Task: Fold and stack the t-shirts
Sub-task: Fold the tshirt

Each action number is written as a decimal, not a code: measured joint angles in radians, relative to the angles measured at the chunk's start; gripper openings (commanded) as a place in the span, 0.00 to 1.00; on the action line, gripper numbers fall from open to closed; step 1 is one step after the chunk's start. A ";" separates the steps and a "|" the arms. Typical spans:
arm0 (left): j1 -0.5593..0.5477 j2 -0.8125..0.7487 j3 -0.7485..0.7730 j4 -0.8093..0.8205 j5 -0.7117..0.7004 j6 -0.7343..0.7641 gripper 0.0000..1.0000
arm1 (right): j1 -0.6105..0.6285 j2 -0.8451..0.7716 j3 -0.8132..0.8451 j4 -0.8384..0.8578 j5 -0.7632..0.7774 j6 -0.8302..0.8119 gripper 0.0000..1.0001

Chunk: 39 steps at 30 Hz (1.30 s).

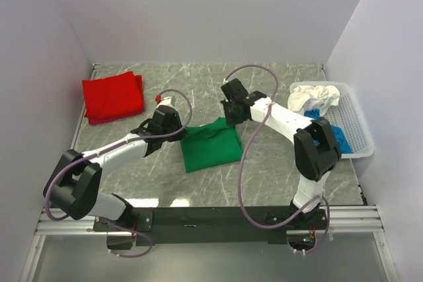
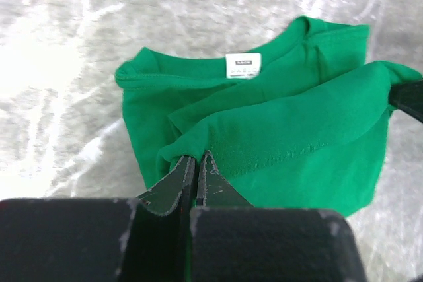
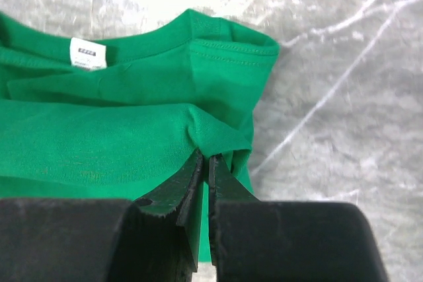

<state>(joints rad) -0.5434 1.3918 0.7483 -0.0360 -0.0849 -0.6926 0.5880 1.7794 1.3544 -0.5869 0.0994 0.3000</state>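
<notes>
Now my left gripper (image 2: 197, 158) and my right gripper (image 3: 205, 158) are both clamped on lifted edges of the green t-shirt (image 2: 297, 137), which lies on the marble table (image 1: 198, 84).

From above, the left arm (image 1: 122, 146) and right arm (image 1: 284, 118) cover the spots where their grippers meet the green t-shirt (image 1: 211, 148). The right arm's elbow also hides part of the blue t-shirt (image 1: 342, 140) in the basket (image 1: 357, 120). In the right wrist view the green t-shirt runs off the left edge. Print on its neck label (image 3: 88, 53) is too small to read.
</notes>
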 measured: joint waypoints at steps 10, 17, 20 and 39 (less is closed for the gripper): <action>0.009 -0.016 0.058 -0.052 -0.184 -0.001 0.94 | -0.037 0.098 0.156 0.000 -0.016 -0.023 0.49; -0.096 -0.178 0.060 -0.016 -0.265 -0.008 0.99 | -0.039 -0.011 0.137 0.020 -0.021 -0.025 0.60; -0.162 -0.156 0.053 0.065 -0.230 -0.026 0.99 | -0.039 -0.074 0.090 0.037 -0.069 -0.023 0.56; -0.358 0.290 0.019 0.450 -0.002 -0.068 0.99 | -0.039 0.195 0.116 0.066 -0.233 0.001 0.50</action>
<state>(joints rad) -0.9016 1.6817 0.7677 0.4141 -0.0872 -0.7605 0.5495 1.9739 1.4708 -0.5213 -0.1341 0.3008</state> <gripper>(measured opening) 0.993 0.504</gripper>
